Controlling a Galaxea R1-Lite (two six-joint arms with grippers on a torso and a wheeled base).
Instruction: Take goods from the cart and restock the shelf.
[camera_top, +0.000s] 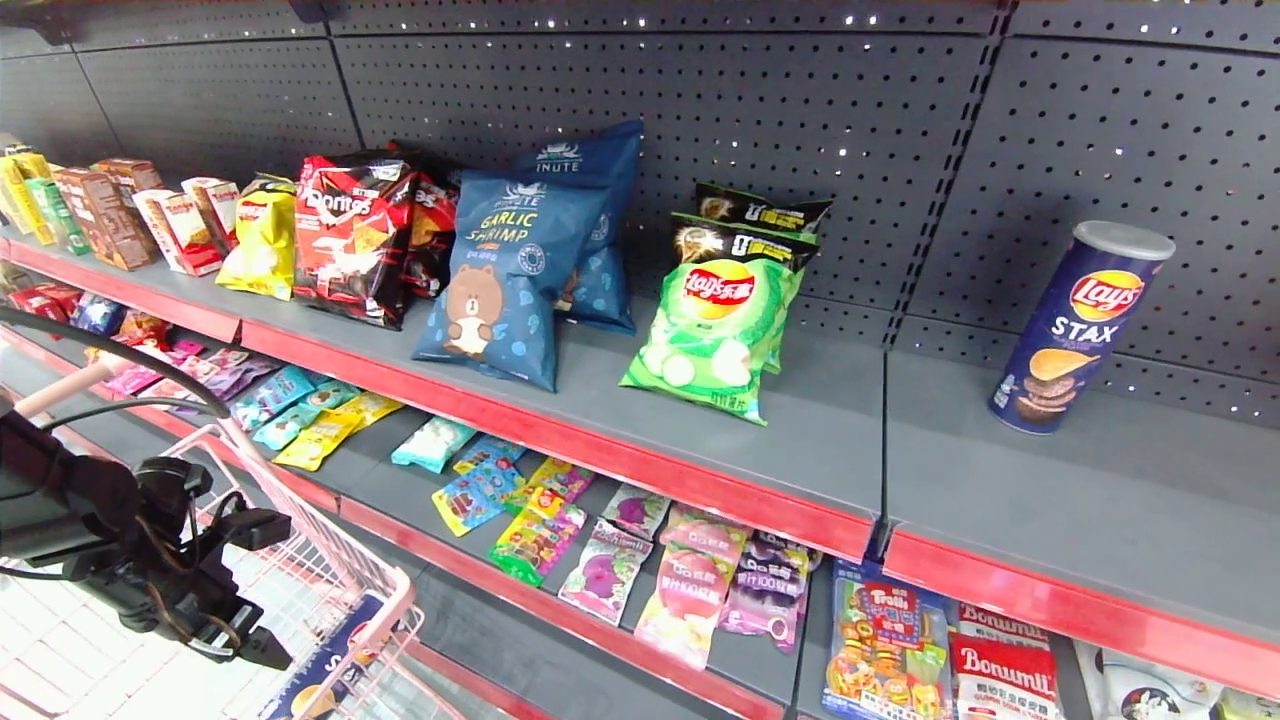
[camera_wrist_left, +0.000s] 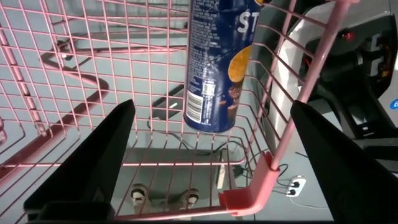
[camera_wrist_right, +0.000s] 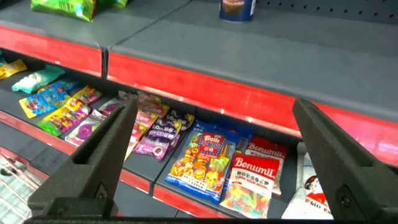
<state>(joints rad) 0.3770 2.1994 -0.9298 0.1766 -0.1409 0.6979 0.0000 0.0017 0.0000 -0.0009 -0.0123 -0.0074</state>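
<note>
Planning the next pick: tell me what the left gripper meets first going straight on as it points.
Probably the blue chip can in the pink cart, centred between the open jaws; depth is unclear.

Blue chip can (camera_wrist_left: 214, 68), barcode side showing, inside pink wire cart (camera_wrist_left: 249, 196), close to one corner. Grey shelf (camera_top: 700, 420), red front edge. Matching blue can (camera_top: 1080, 325) upright on its right section, grey lid on, near the back panel.
</note>
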